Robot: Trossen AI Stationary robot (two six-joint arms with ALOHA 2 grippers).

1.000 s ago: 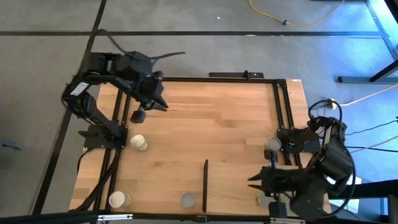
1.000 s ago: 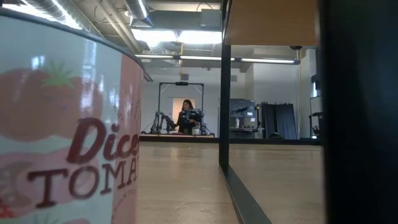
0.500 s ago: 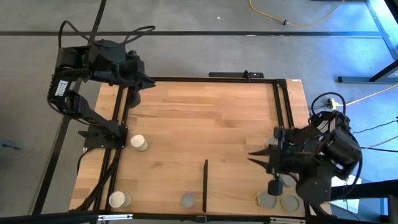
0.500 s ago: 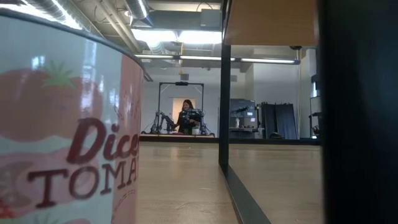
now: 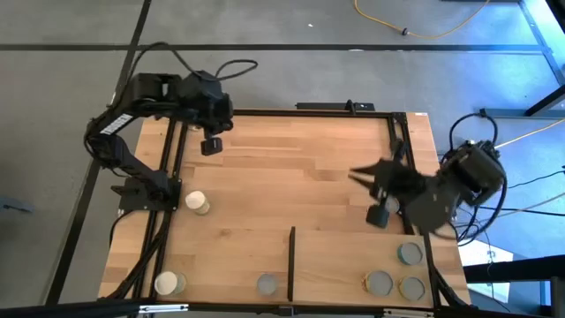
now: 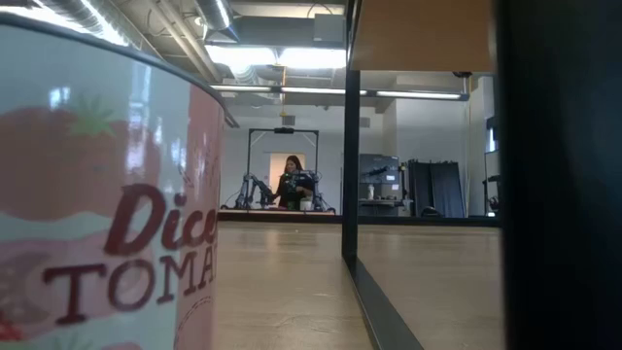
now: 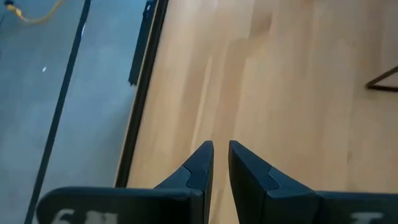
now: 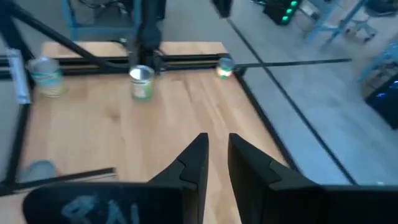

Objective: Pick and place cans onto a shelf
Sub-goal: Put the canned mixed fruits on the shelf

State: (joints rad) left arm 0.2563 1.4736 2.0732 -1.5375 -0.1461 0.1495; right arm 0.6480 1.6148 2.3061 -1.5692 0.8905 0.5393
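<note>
Both grippers are carried empty above the counter. The left gripper hangs over the far-left corner, and in its wrist view the fingers are seen drawn nearly together, a thin slit between them, with nothing held. The right gripper hangs near the right edge, about midway along it; its fingers are likewise almost together and clasp nothing. The cans are scattered along the edges: one lies near the left edge, one sits in the near-left corner, one stands at the near edge just left of a thin black strip, and three are grouped in the near-right corner. The can just left of the strip, labelled with tomatoes, fills the left of the low view close to the lens. The shelf cannot be told apart with certainty; only the strip is made out, rising from the near edge. Most of the task is judged undone. The main risk is judged to lie in the narrow finger gap: if a descent onto a can is made before the fingers are spread, the can would be struck on its top or knocked over rather than straddled. The near-right cans stand close together, so a neighbour could be nudged or tipped by a finger. The strip could also be clipped by a carried can.
</note>
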